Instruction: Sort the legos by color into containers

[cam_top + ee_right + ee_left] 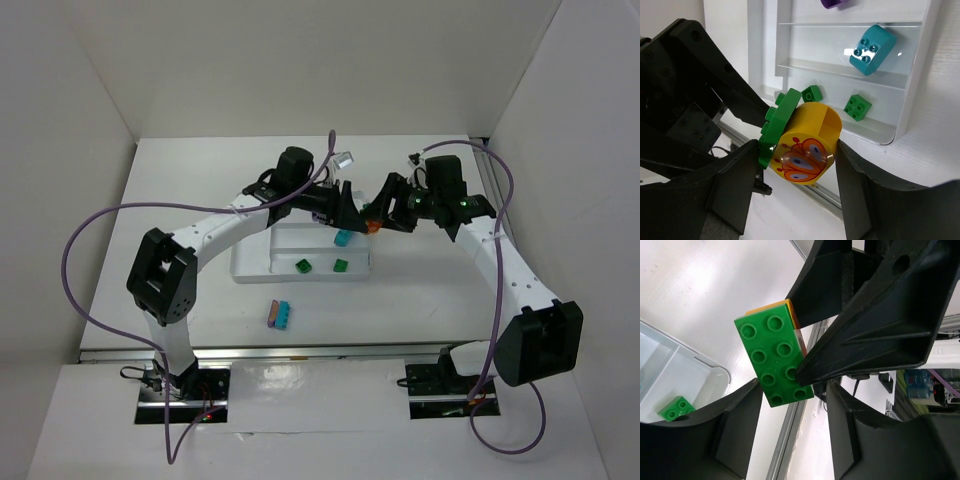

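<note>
Hovering over the tray's (250, 272) far right corner, the left gripper (347, 212) and right gripper (386, 216) flank a green-and-orange stack (370, 223). A cyan lego (343, 238) lies in the middle section and two green legos (303, 265) in the nearest. A pinkish-brown-and-cyan stack (281, 315) rests on the desk (430, 300) beside the tray's near edge.

From the left wrist, the jaws bracket the green-and-orange stack (775, 357); whether they grip it is unclear.

From the right wrist, the jaws clamp the stack, and a purple lego (832, 3) sits in the far section.

White tabletop (180, 180) between plain white walls (300, 60) under even light
</note>
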